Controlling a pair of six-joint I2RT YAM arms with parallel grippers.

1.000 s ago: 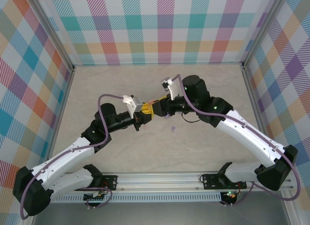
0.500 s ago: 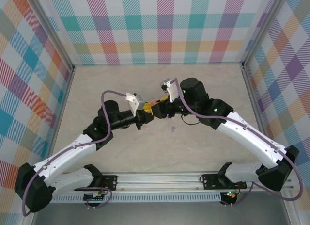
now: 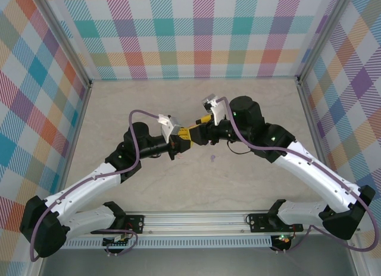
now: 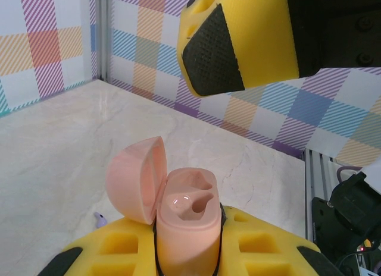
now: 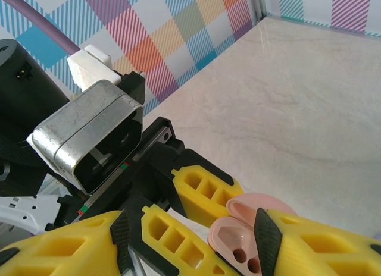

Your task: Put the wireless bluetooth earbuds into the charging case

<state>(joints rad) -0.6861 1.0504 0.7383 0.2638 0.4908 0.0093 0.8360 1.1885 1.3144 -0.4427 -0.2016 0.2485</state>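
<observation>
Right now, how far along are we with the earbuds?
Done: the case is clamped in the left gripper, lid open. In hand: the open right gripper hovers close by, holding nothing. Left: a purple bud lies on the table; whether any bud is seated, I can't tell.

The pale pink case [image 4: 186,225] stands upright, gripped low in the left hand [image 4: 187,255], above the tabletop [image 4: 59,139]. Its domed lid [image 4: 136,179] is swung open to one side, baring two moulded wells. A tiny purple earbud [image 4: 100,217] lies on the tabletop, apart from the case.
</observation>
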